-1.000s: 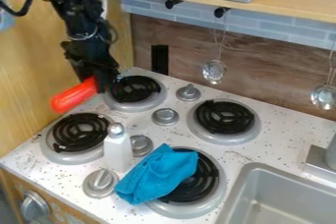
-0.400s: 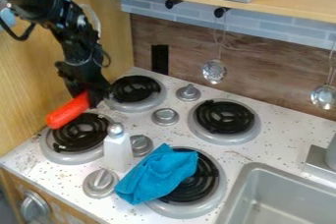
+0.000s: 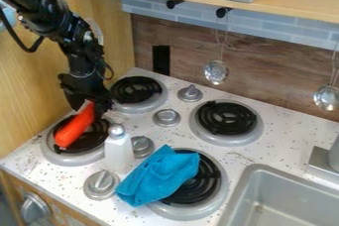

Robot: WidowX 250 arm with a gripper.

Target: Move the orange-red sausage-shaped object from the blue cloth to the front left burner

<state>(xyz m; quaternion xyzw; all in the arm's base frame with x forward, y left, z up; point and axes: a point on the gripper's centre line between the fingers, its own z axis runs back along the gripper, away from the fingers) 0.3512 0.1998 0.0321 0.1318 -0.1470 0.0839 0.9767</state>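
My gripper [image 3: 88, 109] hangs at the left, above the back side of the front-left burner [image 3: 94, 145]. It is shut on one end of an orange-red, elongated object [image 3: 74, 128], whose free end slants down toward the lower left over the black coil. Just right of that burner stands a white shaker with a metallic cap [image 3: 119, 150]. A crumpled blue cloth [image 3: 159, 176] lies partly over the front-right burner [image 3: 210, 180].
Behind the gripper is the back-left burner [image 3: 136, 92], and the back-right burner [image 3: 226, 121] is further right. Several grey knobs stand between burners. A wooden wall [image 3: 27, 81] borders the left; a sink [image 3: 291, 195] is at the lower right.
The gripper has come down and toward the front with the orange-red object, which now slopes more steeply and is over the front-left burner. The cloth and shaker have stayed put.
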